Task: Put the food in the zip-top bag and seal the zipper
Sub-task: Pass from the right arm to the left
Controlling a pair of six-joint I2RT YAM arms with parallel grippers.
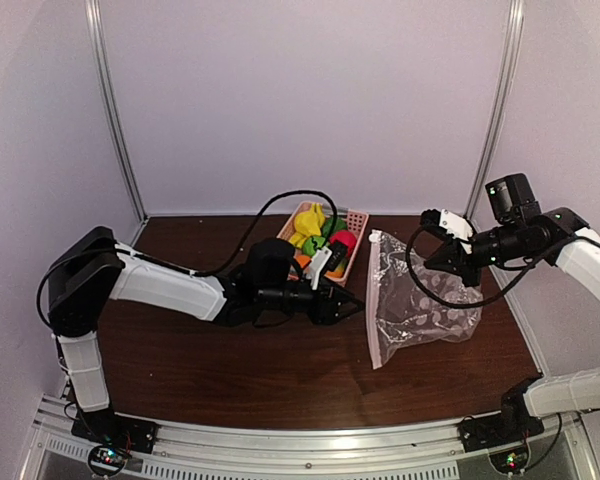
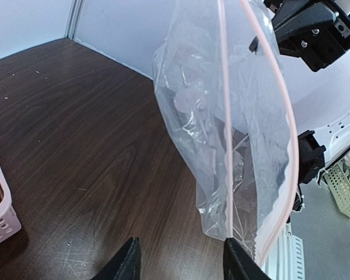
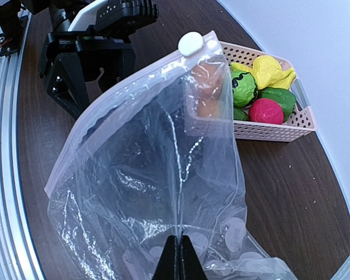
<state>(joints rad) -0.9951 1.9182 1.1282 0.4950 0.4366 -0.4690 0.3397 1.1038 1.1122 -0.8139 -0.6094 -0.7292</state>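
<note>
1. You have two arms over the dark surface [image 1: 230,360], with one zip-top bag [image 1: 420,300] above it and one pink basket [image 1: 356,215] on it. The bag hangs just right of the basket, and its lower folds hang above the surface.
2. All the food you can see lies in the basket. From the right wrist you can count one yellow banana bunch [image 3: 271,70], one dark-green striped ball [image 3: 243,87], one green pepper [image 3: 278,98] and one red-pink fruit [image 3: 265,111]. There is also one orange shape [image 3: 207,93], blurred behind the bag film, so that makes five (a further piece may sit lower, too hidden to count).
3. Your left fingers [image 2: 125,265] are spread apart and hold nothing. They sit low by the bag's mouth edge, and the zipper [image 2: 224,116] ends just above the other finger. You cannot tell whether it touches.
4. Your right fingers [image 3: 170,265] are pressed together on a fold of the bag's clear film, and they hold the bag up.
5. Only the left wrist view shows two pink strips bowing apart, so the mouth gapes there. The right wrist and top views show the one white slider tab [image 3: 191,43], which sits at the strip's end nearest the basket. Only the top view shows both arms at once, with the bag between them.
</note>
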